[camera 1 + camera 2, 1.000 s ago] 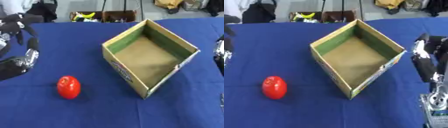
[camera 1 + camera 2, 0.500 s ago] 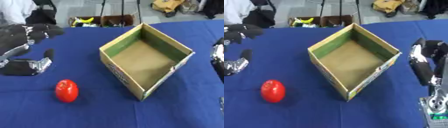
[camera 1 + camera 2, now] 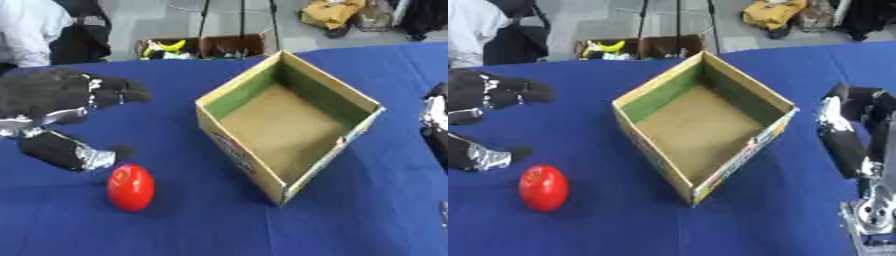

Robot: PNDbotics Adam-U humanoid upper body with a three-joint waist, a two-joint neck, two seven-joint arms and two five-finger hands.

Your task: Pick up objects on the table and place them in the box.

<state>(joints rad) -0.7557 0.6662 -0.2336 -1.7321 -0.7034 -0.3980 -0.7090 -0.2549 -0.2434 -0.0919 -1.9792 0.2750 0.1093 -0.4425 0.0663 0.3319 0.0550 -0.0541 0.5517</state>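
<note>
Red tomato (image 3: 130, 187): on blue surface (image 3: 175, 235), left of open cardboard box (image 3: 289, 122), untouched. Left hand (image 3: 61, 107): spread, empty, just above tomato. Right hand (image 3: 846, 132): right of box; fingers relaxed in right eye view, left eye view shows only its edge.

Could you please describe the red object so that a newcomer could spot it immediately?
On the blue table, look left of the open cardboard box. The red tomato lies there, just below the left robot hand. It is the only red, rounded thing on the cloth.
</note>
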